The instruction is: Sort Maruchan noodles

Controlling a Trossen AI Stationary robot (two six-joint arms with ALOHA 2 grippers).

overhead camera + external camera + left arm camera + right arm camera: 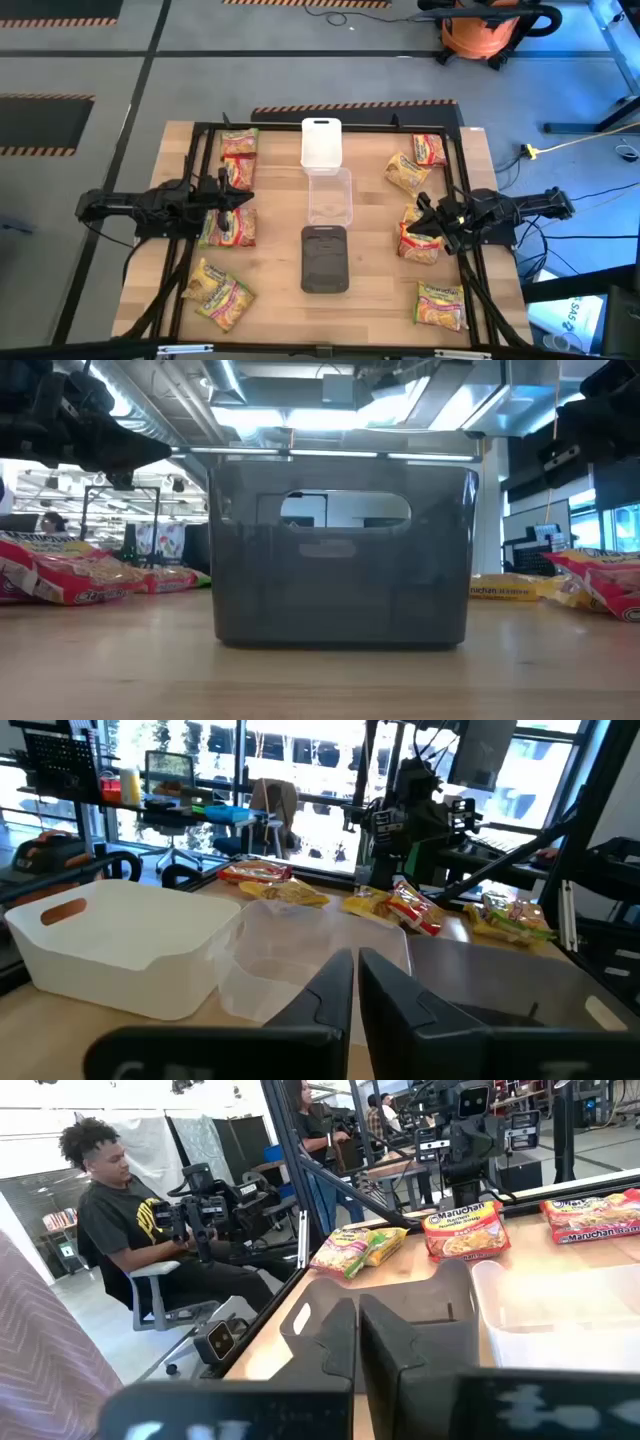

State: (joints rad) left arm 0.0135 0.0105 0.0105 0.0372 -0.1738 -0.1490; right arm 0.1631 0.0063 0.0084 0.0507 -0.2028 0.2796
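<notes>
Wooden table carries three trays in a line down its middle: a white tray nearest the far edge, a clear tray touching it, and a dark tray toward the near edge. Maruchan noodles lie along both sides — on the left, two packets near the far-left corner, two overlapping by the left edge at mid-table and a pair near the near-left corner; on the right, two packets by the far-right corner, two at mid-table beside the right edge and one near the near-right corner. None of the packets lies in a tray. The left gripper hangs over the left side of the table, above the mid-table packets, its fingers pressed together and holding nothing. The right gripper hangs over the right-side packets — its fingers likewise together and empty. In the right wrist view a person sits in a chair beyond the table.
</notes>
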